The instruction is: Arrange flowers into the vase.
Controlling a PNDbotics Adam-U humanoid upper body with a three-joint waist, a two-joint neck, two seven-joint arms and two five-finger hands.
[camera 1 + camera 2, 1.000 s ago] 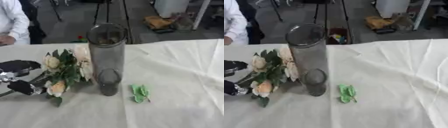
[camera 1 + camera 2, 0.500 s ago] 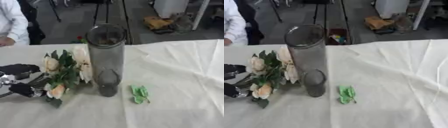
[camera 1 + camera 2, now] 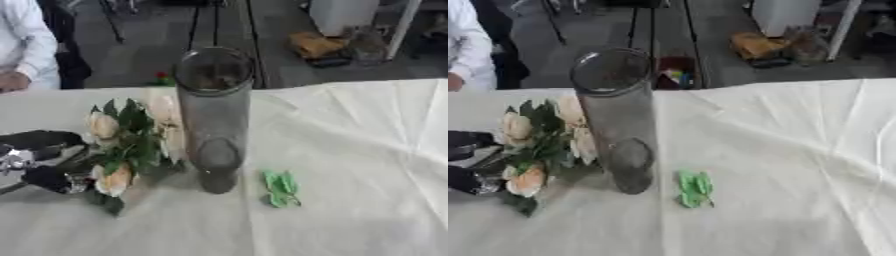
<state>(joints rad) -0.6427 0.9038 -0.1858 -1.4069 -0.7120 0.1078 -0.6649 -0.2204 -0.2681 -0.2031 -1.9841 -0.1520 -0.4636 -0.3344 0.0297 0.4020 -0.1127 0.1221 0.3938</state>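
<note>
The desk (image 3: 367, 150) is covered by a creased cream cloth (image 3: 798, 165). Beyond its far edge a dark grey floor (image 3: 131, 45) is seen, crossed by thin black stand legs (image 3: 216, 22). An orange object (image 3: 317, 45) is set beside a white cabinet (image 3: 350, 15).

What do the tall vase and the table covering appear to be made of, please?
The vase looks like clear smoky glass or plastic: its base and the cloth behind show through the wall. Which of the two cannot be told. The table covering looks like matte cream fabric, with soft creases and fold lines across it.
</note>
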